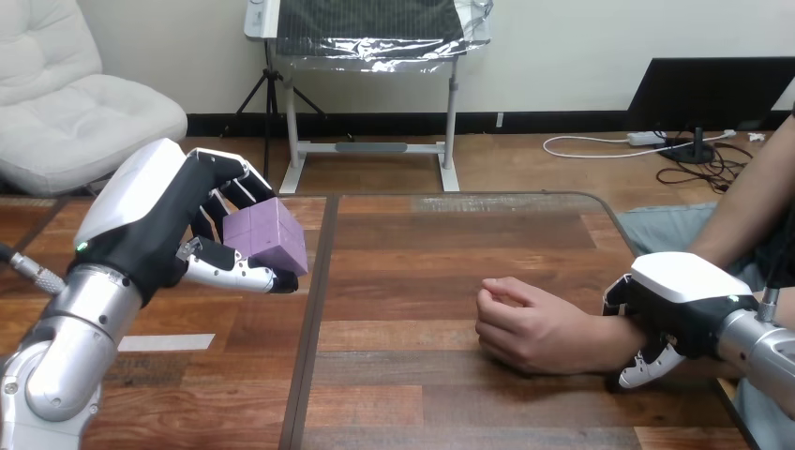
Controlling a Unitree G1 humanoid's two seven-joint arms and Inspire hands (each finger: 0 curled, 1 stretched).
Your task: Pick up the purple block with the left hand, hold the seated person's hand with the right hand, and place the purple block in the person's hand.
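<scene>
So the left hand [155, 220] has the purple block [267, 239] up off the table [422, 244], out at 9 o'clock, pinched between its thumb underneath and its fingers [246, 178] on top. Over at 4 o'clock the person's hand [525, 323] rests on the wood in a loose fist, and the right hand [684, 295] is closing round its wrist [614, 337].

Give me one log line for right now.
left hand: holds block above table | right hand: closing on person's wrist | person's hand: fisted, on table | block not yet delivered
</scene>
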